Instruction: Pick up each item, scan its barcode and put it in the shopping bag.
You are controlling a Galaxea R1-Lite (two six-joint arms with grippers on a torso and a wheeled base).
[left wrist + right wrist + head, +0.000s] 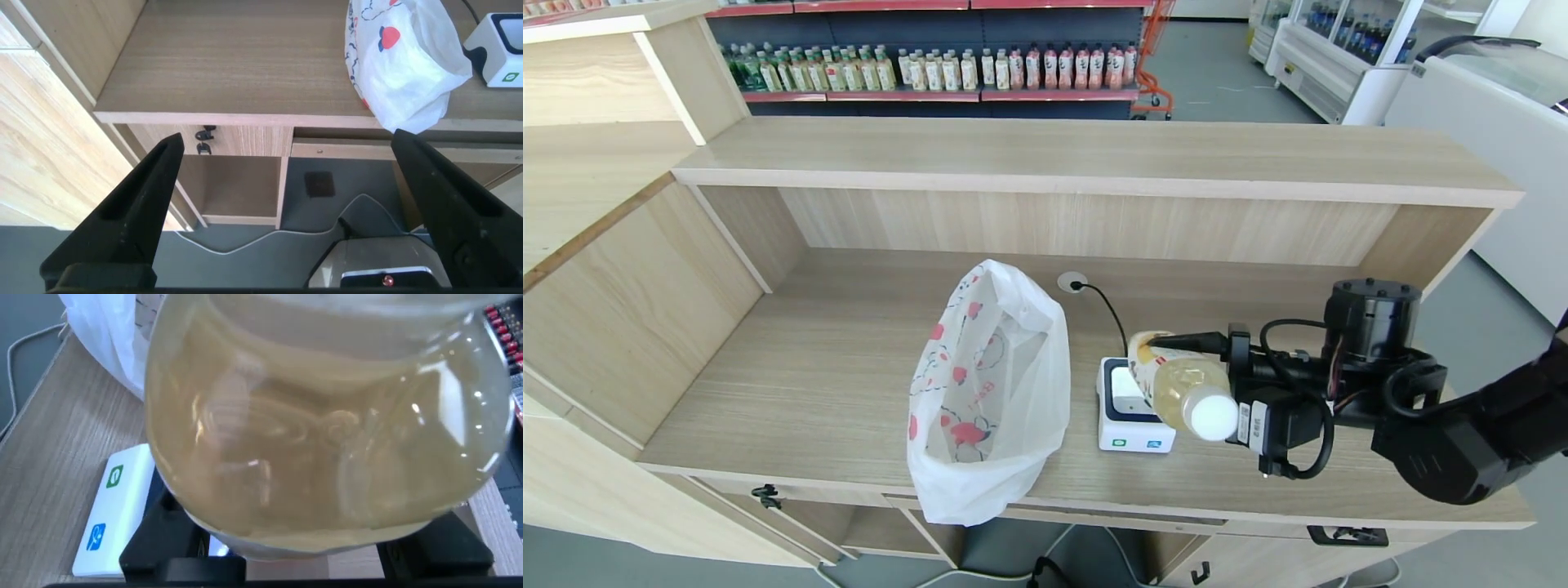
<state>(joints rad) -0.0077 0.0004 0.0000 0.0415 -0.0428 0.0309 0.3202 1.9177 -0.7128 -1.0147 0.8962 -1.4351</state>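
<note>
Right gripper is clamping a rounded clear bottle of amber drink | boxy white scanner lying just beneath it | left gripper gaping wide, crinkly shopping bag ahead

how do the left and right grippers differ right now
The left gripper is open and empty; the right gripper is shut on the bottle of pale yellow drink. The left gripper sits in front of the counter edge, while the right gripper is above the counter, holding the bottle tilted over the scanner. Both have dark fingers.
</note>
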